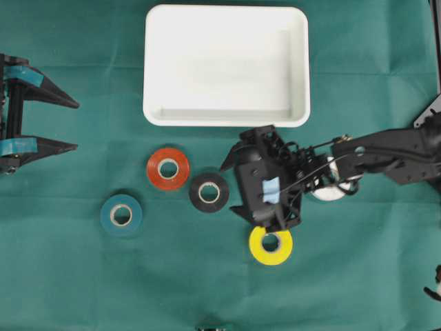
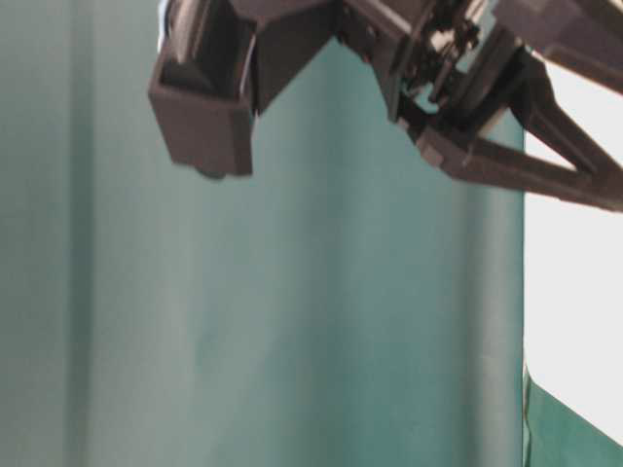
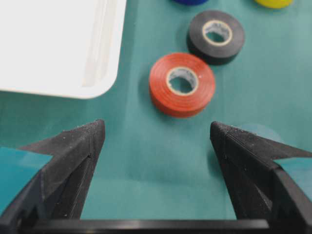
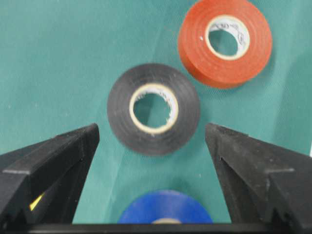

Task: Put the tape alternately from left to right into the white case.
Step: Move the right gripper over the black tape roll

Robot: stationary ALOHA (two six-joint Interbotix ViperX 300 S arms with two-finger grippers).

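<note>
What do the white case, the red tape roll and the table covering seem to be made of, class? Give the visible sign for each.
White case: probably moulded plastic; smooth, faintly glossy, rounded corners, raised rim.
Red tape roll: likely vinyl tape, slight sheen, wound on a pale, seemingly cardboard core.
Table covering: apparently green cloth; matte, with soft folds.
</note>
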